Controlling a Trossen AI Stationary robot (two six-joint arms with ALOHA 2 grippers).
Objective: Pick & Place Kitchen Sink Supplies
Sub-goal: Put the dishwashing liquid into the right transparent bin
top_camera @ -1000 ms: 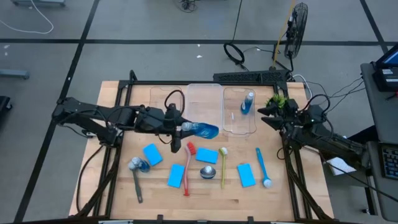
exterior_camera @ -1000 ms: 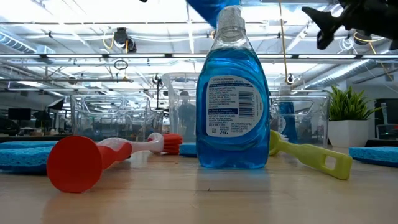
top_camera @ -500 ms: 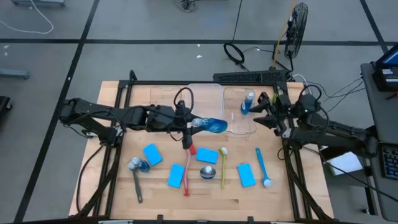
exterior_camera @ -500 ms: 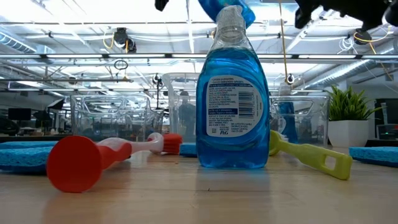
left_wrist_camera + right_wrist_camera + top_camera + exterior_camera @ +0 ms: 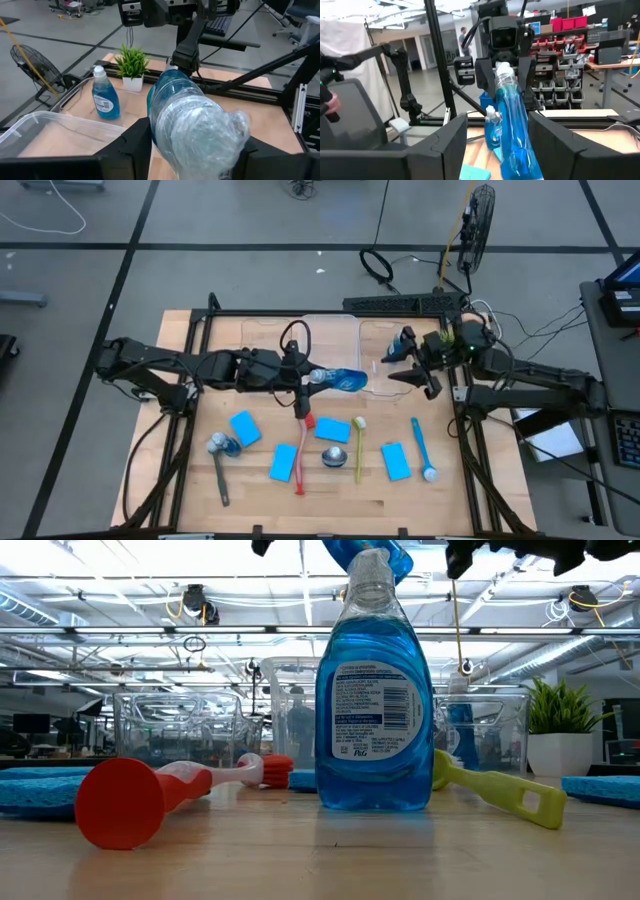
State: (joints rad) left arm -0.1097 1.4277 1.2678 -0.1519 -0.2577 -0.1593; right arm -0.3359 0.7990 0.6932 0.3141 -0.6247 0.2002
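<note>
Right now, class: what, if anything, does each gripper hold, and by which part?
Left gripper: a blue bottle, held at its capped neck end. Right gripper: open, holding nothing.

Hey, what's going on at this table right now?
The left end effector is gripping a blue dish-soap bottle and holding it sideways in the air at the edge of the clear plastic bins. The right end effector, fingers open, faces it over the right-hand bin, where another blue bottle stands. Blue sponges, long-handled brushes and two more bottles lie on the wooden table.
</note>
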